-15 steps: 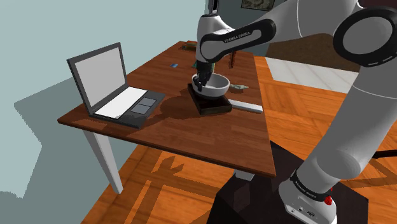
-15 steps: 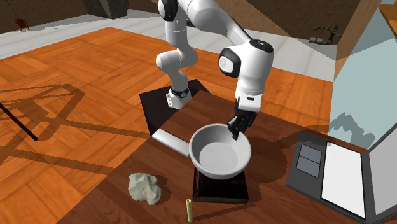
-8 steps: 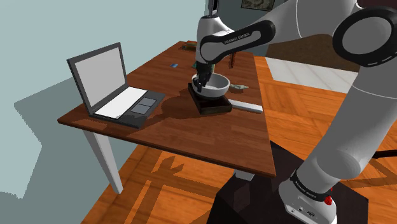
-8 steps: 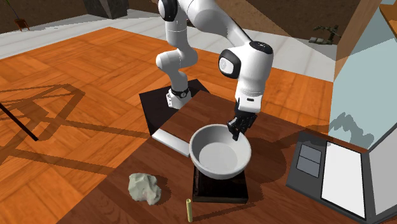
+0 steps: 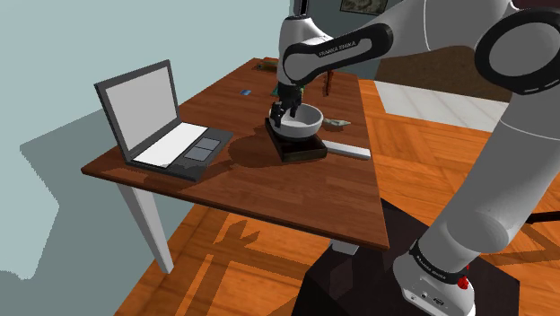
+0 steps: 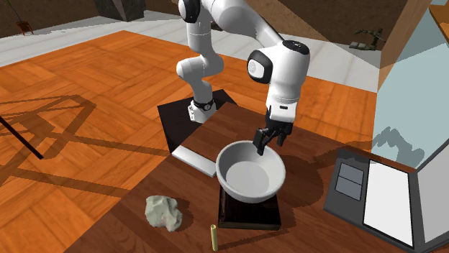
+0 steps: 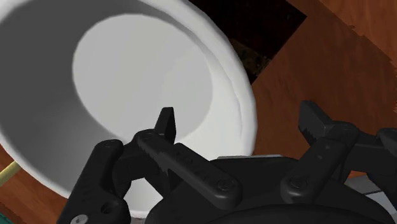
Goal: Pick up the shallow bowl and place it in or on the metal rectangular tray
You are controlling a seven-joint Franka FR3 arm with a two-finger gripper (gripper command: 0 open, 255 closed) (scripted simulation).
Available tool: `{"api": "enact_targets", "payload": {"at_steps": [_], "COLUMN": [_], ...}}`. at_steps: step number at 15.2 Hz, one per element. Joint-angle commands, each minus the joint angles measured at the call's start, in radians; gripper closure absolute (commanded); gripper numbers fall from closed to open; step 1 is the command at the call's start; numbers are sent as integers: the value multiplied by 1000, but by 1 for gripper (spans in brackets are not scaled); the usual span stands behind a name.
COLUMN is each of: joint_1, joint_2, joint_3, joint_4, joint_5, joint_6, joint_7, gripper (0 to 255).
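Observation:
A white shallow bowl rests on the dark rectangular tray in the middle of the wooden table. My black gripper hangs just above the bowl's rim, on the side toward the laptop. It is open: one finger stands over the bowl's inside, the other outside the rim, and neither touches the bowl.
An open laptop sits near the tray. A flat white bar lies beside the tray on the arm's side. A crumpled grey lump and a thin yellowish stick lie near the table edge.
The fingers have parted and let go of the bowl's rim. The hand has risen slightly, and the bowl still sits on the tray.

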Motion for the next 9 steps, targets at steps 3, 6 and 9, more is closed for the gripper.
{"api": "enact_targets", "payload": {"at_steps": [3, 6, 9], "joint_1": [5, 5, 5], "joint_2": [-22, -22, -22], "joint_3": [5, 5, 5], "joint_4": [60, 60, 60], "joint_5": [8, 8, 8], "joint_6": [-82, -82, -82], "joint_7": [-5, -5, -5], "gripper": [0, 0, 0]}}
